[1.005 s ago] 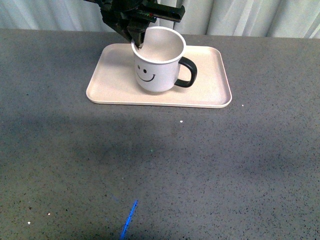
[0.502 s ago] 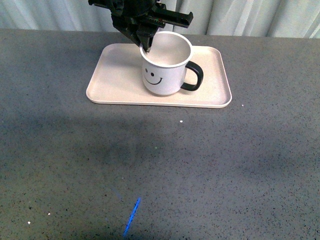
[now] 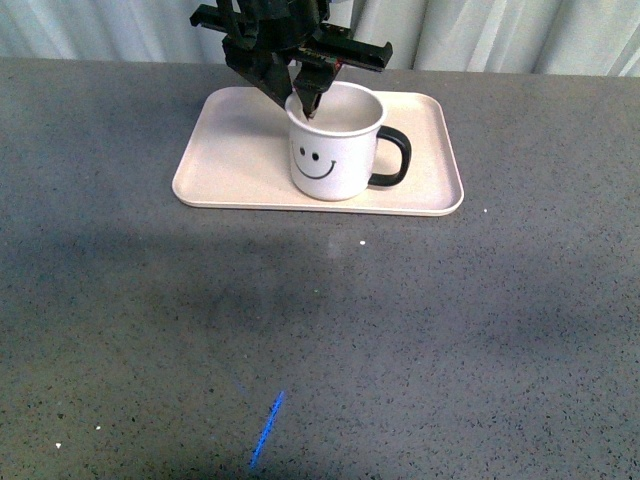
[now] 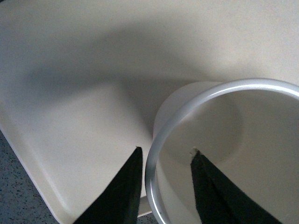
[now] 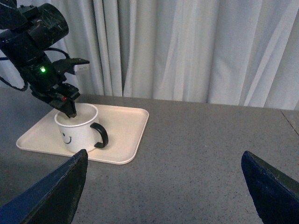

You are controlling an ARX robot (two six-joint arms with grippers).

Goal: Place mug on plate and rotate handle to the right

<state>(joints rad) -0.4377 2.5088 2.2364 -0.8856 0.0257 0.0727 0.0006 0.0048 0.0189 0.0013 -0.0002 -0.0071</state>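
One upright mug (image 3: 335, 150) on plate (image 3: 225, 165), handle (image 3: 393, 158) rightward, left hand (image 3: 303, 103) open astride rim.

place: lab-like test bench | cues: speckled grey tabletop (image 3: 420, 330), pale curtain backdrop (image 5: 196, 46)

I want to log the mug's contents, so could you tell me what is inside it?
Only one finger of the left gripper dips inside the mug; otherwise its visible interior is bare. Part of the floor is hidden.
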